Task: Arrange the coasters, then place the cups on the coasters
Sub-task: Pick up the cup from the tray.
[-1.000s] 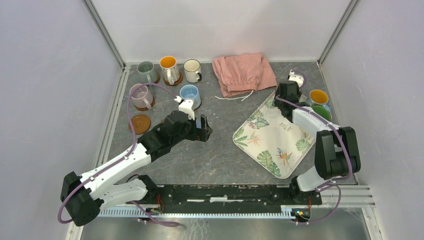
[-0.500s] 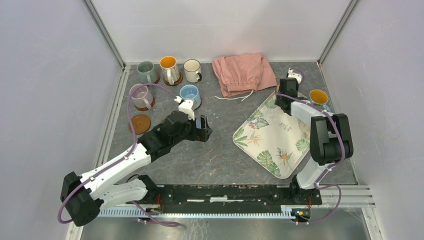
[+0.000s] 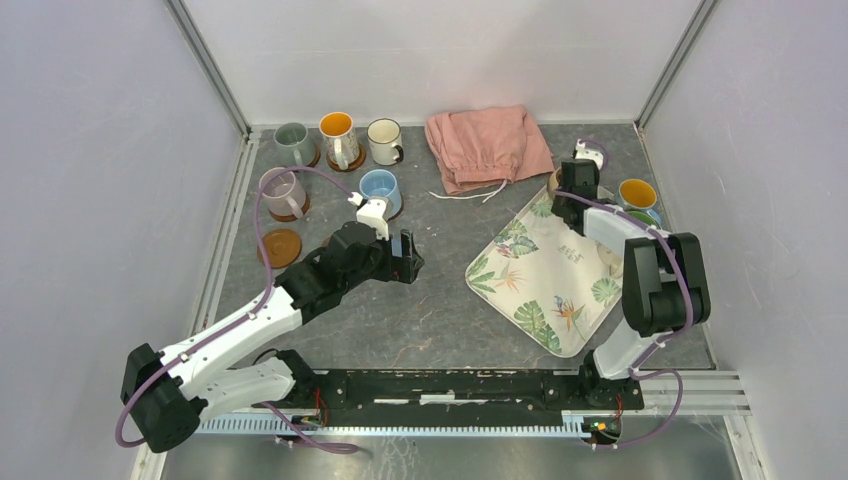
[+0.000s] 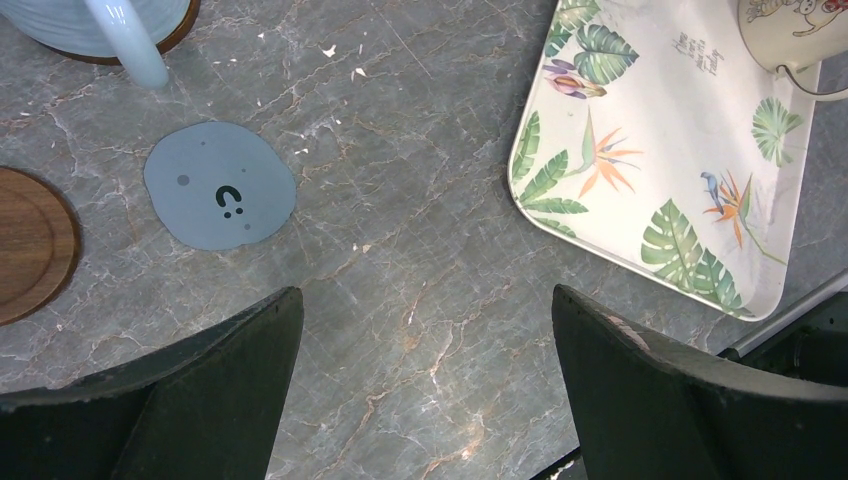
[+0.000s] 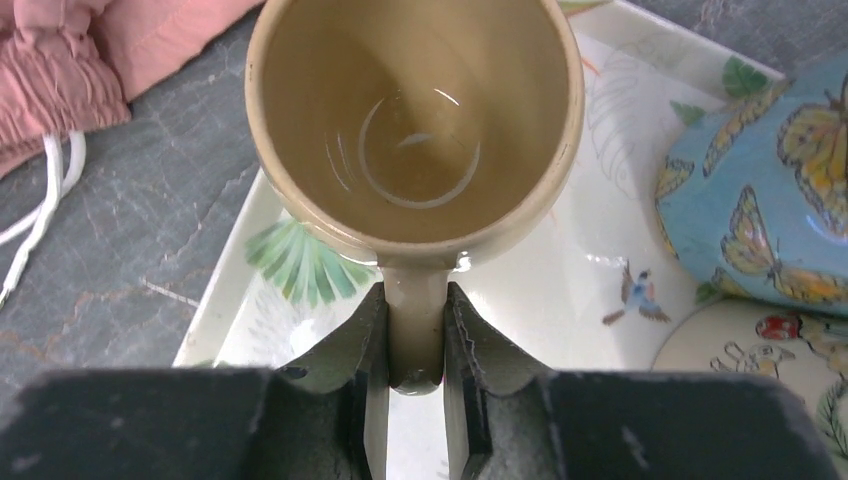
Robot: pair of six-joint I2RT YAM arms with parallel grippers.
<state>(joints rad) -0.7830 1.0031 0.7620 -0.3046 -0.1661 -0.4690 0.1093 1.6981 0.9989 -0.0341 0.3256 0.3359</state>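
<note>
My right gripper (image 5: 415,335) is shut on the handle of a beige cup (image 5: 415,120) that stands upright at the back corner of the leaf tray (image 3: 540,290). Over the table's middle my left gripper (image 4: 425,300) hangs open, holding nothing. A blue-grey coaster (image 4: 220,198) lies below it. A bare brown coaster (image 3: 280,247) lies at the left. Several cups stand on coasters at the back left: grey-green (image 3: 292,142), orange-inside (image 3: 338,135), cream (image 3: 384,140), lilac (image 3: 282,190), light blue (image 3: 379,189). Another orange-inside cup (image 3: 636,193) stands on the tray's right side.
A crumpled pink cloth (image 3: 487,147) lies at the back, beside the tray's far corner. A blue butterfly cup (image 5: 770,200) and a cream pictured cup (image 5: 760,380) stand close to the right of the held one. Walls enclose the table on three sides.
My right gripper has closed on the beige cup's handle after shifting slightly toward the tray's back corner. The left arm has not moved.
</note>
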